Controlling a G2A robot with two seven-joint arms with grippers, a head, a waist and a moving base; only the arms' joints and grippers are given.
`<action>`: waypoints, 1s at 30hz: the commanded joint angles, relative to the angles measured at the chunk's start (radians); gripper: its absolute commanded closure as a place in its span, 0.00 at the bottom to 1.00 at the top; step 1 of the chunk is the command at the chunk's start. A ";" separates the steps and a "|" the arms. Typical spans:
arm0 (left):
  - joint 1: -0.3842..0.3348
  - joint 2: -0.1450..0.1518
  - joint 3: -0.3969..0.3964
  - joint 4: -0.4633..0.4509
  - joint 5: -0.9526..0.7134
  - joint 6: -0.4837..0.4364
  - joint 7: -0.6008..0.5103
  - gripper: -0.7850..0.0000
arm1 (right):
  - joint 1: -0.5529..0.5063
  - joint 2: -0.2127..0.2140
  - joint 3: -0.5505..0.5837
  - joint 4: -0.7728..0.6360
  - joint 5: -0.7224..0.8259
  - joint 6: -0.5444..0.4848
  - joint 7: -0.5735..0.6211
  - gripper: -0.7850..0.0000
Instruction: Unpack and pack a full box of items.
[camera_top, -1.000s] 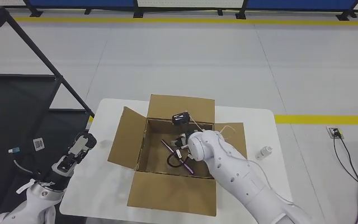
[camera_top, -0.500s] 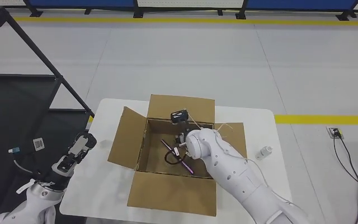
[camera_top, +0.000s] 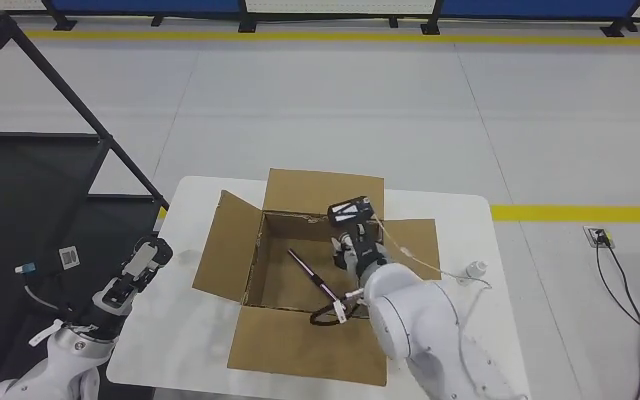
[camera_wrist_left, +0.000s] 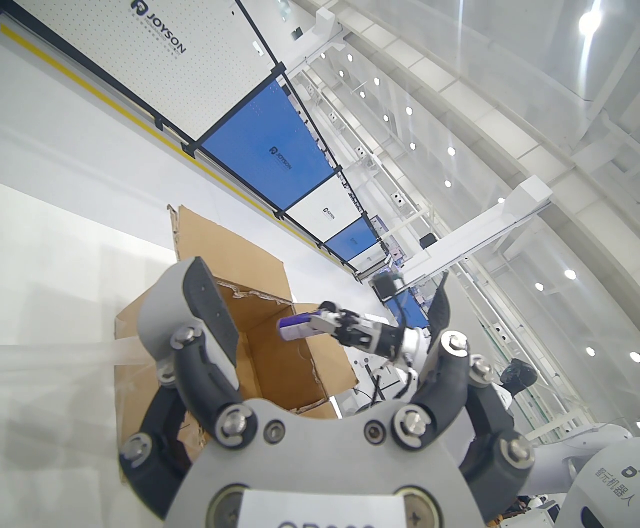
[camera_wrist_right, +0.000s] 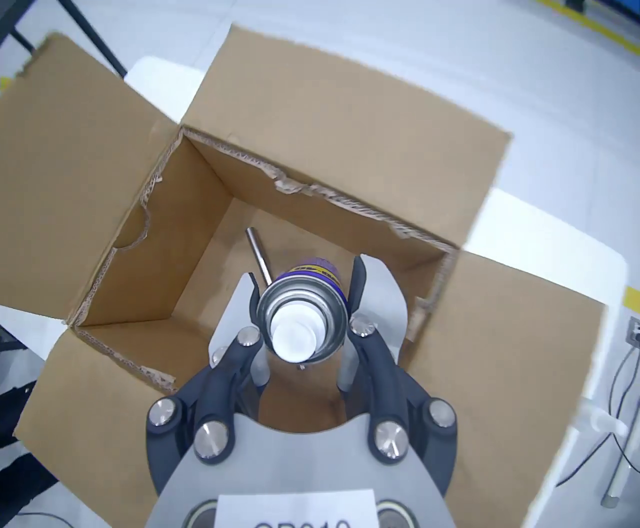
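An open cardboard box (camera_top: 300, 190) stands in the middle of the white table (camera_top: 190, 320). Above its inside my right gripper (camera_wrist_right: 305, 277) is shut on a purple and white spray can (camera_wrist_right: 304, 320), held upright with its white cap toward the wrist. From the left wrist view the can (camera_wrist_left: 292, 327) hangs just over the box's rim. A thin metal rod (camera_wrist_right: 258, 252) lies on the box floor (camera_top: 315, 275), and a black cable loop (camera_top: 325, 318) hangs from my right arm. My left gripper (camera_wrist_left: 320, 295) is open and holds nothing, at the table's left edge (camera_top: 140, 265).
A small clear bottle (camera_top: 472, 270) lies on the table to the right of the box. All the box flaps (camera_wrist_right: 85, 150) are folded outward. A black metal frame (camera_top: 90, 130) stands left of the table.
The right gripper, shut on the can, has shifted to the right and risen over the box. The black cable loop has moved with the right arm. The left arm has kept still.
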 joint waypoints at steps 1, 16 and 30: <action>0.000 0.000 0.000 0.000 0.000 0.000 0.000 0.00 | -0.070 0.010 0.054 -0.150 -0.104 0.011 0.043 1.00; 0.000 0.000 0.000 0.000 0.000 0.000 0.000 0.00 | -0.492 0.030 0.548 -0.340 -0.002 0.084 0.031 1.00; 0.000 0.000 0.000 0.000 0.000 0.000 0.000 0.00 | -0.658 0.027 0.683 -0.128 0.252 0.001 -0.292 1.00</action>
